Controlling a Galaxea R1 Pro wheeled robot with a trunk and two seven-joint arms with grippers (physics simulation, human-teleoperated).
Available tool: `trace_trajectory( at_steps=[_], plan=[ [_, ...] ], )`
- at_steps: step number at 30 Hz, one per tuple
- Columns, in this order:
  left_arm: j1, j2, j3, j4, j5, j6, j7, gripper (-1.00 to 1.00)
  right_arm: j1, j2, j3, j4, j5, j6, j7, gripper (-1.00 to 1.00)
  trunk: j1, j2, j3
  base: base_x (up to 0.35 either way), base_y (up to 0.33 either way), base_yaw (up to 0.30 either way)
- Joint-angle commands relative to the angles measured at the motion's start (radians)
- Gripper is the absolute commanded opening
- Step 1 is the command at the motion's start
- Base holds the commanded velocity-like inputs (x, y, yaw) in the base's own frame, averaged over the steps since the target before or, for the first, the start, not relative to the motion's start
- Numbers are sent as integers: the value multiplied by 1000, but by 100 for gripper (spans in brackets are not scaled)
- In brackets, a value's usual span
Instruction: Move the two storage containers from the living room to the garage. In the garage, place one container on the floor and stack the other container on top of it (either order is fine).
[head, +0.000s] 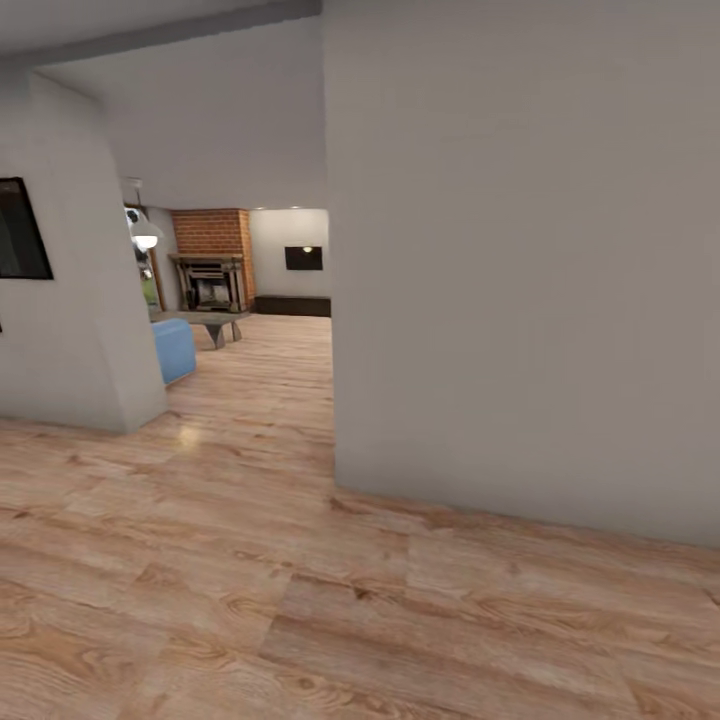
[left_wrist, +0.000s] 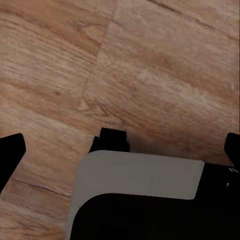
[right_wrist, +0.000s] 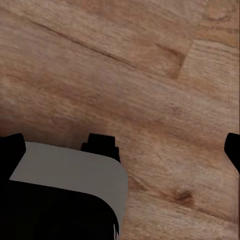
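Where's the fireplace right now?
Head view, left of centre: the brick fireplace stands at the far end of the living room, seen through the opening between two walls, behind the blue sofa and low table.

Big pale wall (head: 520, 300) blocks most of living room (head: 250, 300) from head view. Sofa (head: 175, 348): one blue corner showing past left wall corner (head: 120, 380), rest hidden. Low table (head: 215, 322) partly behind sofa. Fireplace (head: 210, 282) too small for detail. Dark frame (head: 20, 230) cut by picture edge. Left end effector (left_wrist: 120, 150): black fingers (left_wrist: 11, 150) clipped at frame edges, tips in view. Right end effector (right_wrist: 120, 147): fingers (right_wrist: 11, 147) likewise clipped.
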Motion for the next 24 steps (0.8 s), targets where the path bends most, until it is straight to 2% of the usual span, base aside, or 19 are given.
trace_trajectory(
  at_steps=[1,24],
  plan=[
    [-1,0,-8,0,9,-1,0,100,-1,0,9,3,-10,-6,1,100,1,0,-1,327,0,286],
    [-1,0,-8,0,9,-1,0,100,-1,-1,10,3,-10,-6,7,100,1,0,-1,327,0,289]
  ],
)
